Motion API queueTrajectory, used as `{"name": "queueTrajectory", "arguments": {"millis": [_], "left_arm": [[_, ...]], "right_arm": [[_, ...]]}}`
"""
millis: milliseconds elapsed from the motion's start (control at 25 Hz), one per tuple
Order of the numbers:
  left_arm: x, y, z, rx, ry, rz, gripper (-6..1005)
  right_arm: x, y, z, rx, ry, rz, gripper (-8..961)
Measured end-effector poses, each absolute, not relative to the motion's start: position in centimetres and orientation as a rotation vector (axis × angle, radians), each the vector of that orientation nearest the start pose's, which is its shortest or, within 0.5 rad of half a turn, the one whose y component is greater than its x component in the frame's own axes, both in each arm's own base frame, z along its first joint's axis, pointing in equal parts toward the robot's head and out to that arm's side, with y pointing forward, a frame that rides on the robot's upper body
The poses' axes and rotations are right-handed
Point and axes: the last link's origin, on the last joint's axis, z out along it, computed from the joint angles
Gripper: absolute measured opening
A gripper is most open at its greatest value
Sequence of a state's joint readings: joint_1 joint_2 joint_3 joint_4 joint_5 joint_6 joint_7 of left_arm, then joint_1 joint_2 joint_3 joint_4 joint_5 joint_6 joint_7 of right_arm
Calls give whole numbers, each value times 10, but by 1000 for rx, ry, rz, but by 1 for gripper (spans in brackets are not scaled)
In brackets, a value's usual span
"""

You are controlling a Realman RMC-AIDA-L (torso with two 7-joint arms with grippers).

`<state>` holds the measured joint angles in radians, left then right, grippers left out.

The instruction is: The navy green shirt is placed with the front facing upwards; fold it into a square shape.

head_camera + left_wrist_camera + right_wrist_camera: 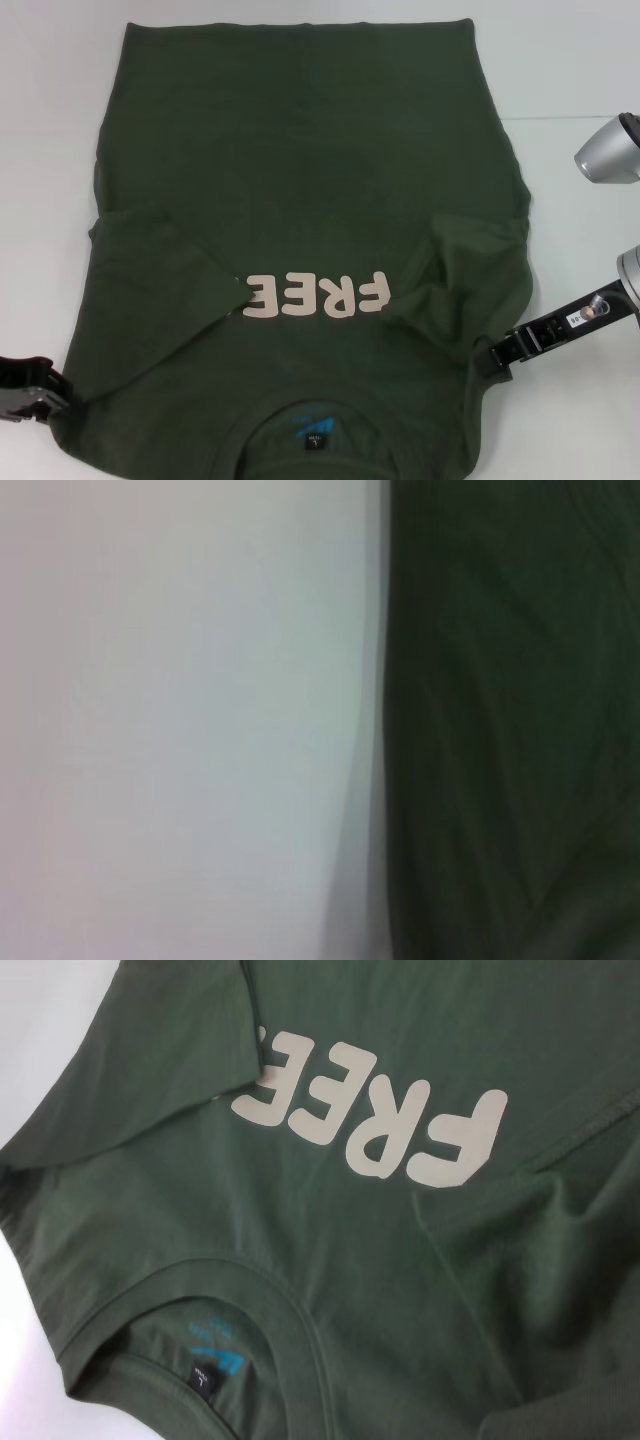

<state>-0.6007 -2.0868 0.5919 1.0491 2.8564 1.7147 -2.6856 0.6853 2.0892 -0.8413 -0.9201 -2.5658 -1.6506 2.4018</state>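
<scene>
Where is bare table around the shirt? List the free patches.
Free: white table left of the dark olive-green cotton shirt, and right of it, beyond the right gripper. Crowded: near corners, left gripper and right gripper at the shirt's edges.

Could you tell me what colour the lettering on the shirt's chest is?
Pale pinkish-beige lettering, clearest in the right wrist view.

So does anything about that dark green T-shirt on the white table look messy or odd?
Nothing damaged. The dark olive-green cotton T-shirt lies print-up, both sleeves folded inward; the left one covers the end of the pale "FREE" print. The left gripper and right gripper sit at its shoulder edges.
</scene>
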Motion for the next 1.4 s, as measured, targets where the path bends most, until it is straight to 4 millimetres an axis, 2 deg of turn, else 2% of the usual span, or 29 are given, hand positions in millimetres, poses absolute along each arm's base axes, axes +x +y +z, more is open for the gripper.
{"name": "queueTrajectory", "arguments": {"millis": [280,600,840,1040,1400], "left_arm": [[-312,317,59,2405,2466,-288,228],[-315,316,58,2479,2394,-294,26],[-327,311,55,2540,2358,-238,27],[-332,308,52,2571,2285,-35,26],[-347,289,41,2691,2076,198,26]], "right_arm": [[242,349,5,-2588,1563,-149,47],[245,345,4,-2597,1587,-78,46],[256,333,2,-2615,1625,138,46],[266,323,1,-2629,1603,265,46],[292,302,2,-2594,1528,537,46]]}}
